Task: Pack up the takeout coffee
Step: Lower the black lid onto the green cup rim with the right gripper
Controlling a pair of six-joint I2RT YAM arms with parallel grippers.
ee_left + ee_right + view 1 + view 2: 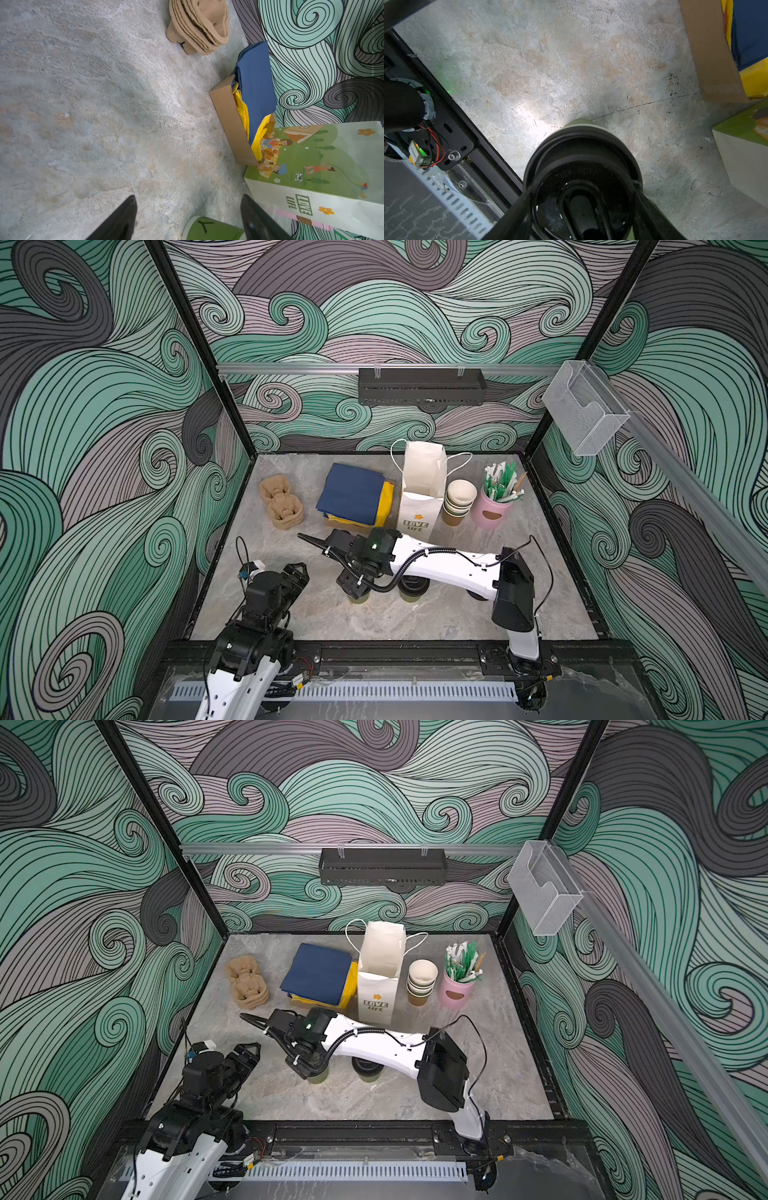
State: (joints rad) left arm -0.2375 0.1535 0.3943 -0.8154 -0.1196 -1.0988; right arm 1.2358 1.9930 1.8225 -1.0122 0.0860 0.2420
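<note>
Two takeout coffee cups with olive-green sides and black lids stand near the table's front in both top views. The left cup (360,597) (318,1076) sits under my right gripper (356,587), which has reached across the middle. In the right wrist view that gripper (582,186) has a fingertip against each side of the black lid (581,158). The other cup (411,591) (366,1072) stands just to the right, partly under the right arm. My left gripper (297,572) (188,196) hangs open and empty, left of the cups. Between its fingers in the left wrist view shows the near cup (207,228).
A white paper bag (419,506) stands open at the back middle. Left of it are a cardboard box of blue and yellow napkins (353,493) and stacked pulp carriers (280,502). Right of it are stacked lidless cups (459,499) and a pink holder (494,510).
</note>
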